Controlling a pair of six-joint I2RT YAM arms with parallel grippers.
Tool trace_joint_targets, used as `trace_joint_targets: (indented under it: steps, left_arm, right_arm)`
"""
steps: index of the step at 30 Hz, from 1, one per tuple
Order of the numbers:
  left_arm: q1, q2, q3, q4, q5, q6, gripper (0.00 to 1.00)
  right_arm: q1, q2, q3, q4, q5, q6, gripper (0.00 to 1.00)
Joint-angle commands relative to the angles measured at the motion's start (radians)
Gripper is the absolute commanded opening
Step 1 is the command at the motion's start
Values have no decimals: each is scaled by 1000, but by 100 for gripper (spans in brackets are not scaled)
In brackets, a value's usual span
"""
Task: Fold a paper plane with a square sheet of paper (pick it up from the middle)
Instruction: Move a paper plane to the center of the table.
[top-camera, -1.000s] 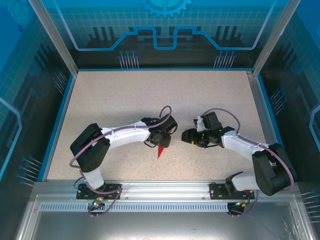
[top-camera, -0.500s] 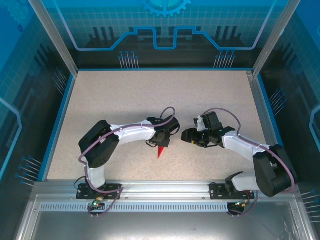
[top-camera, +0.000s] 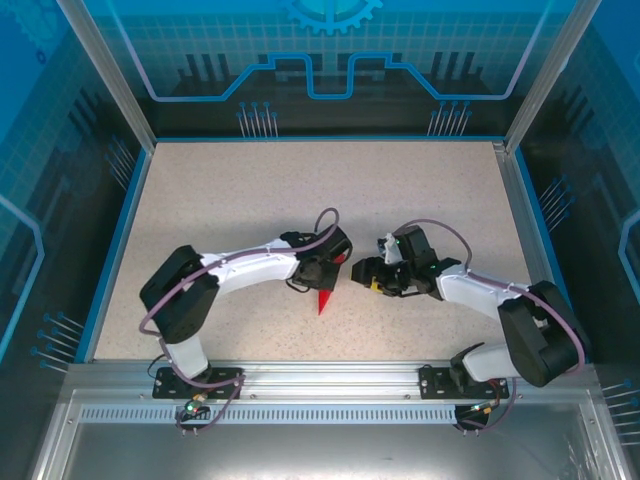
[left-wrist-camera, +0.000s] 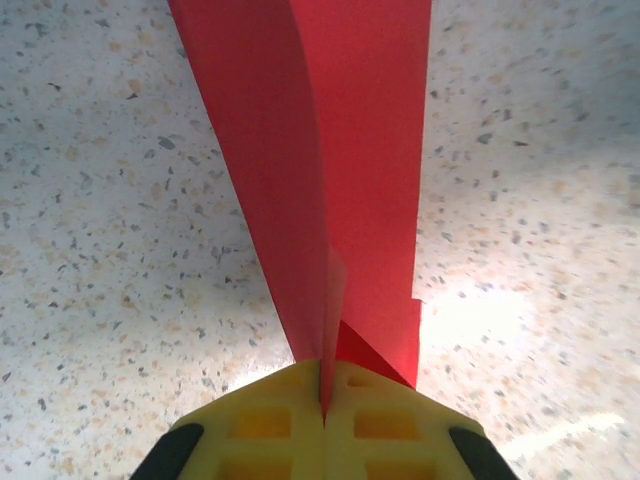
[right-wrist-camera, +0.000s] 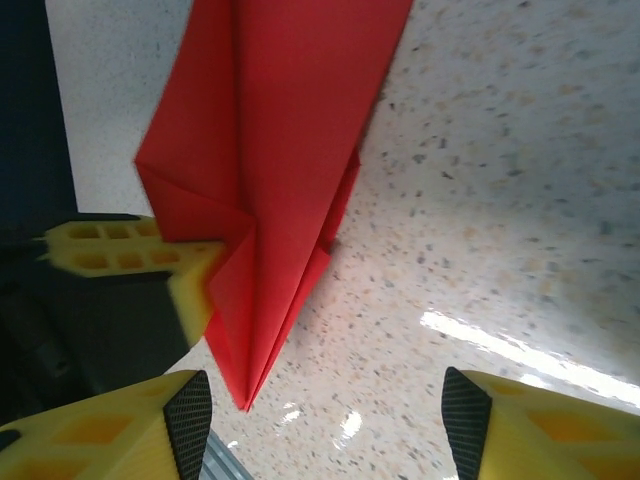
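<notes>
Clamping the creased paper plane (left-wrist-camera: 330, 150) is the left pincer (left-wrist-camera: 324, 388) (right pincer (right-wrist-camera: 327, 415) gaping) above speckled table (left-wrist-camera: 520, 200).

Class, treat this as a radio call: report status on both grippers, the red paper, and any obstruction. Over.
Left gripper shut on paper plane. Right gripper open, facing it, not touching. Nothing else on table around them. Over.
</notes>
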Motion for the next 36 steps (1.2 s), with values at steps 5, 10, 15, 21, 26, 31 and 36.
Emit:
trace_joint_targets:
  steps: [5,10,15,21,26,31,36]
  left_arm:
    - [60,-129,-56,78,183,-16,0]
    - [92,-159,-87,135,258,-37,0]
    - [123,-185,-112,172,299,-73,0]
    - [153,-258,-148,204,315,-102,0]
    - [163,-301,-168,220,322,-113,0]
    - [172,-346,-202,261,324,-126,0]
    - [179,-337,-244,323,349,-149,0]
  right_arm:
    - [61,69,-27,245,-48,172,67]
    - [77,83,-43,375,-49,274,70]
    - [83,100,-73,457,-46,361,75]
    - [86,115,-103,569,-52,466,79]
    - [85,117,-100,627,-60,518,79]
    - [82,69,-80,594,-58,522,79]
    - [78,8,-72,506,-48,492,79]
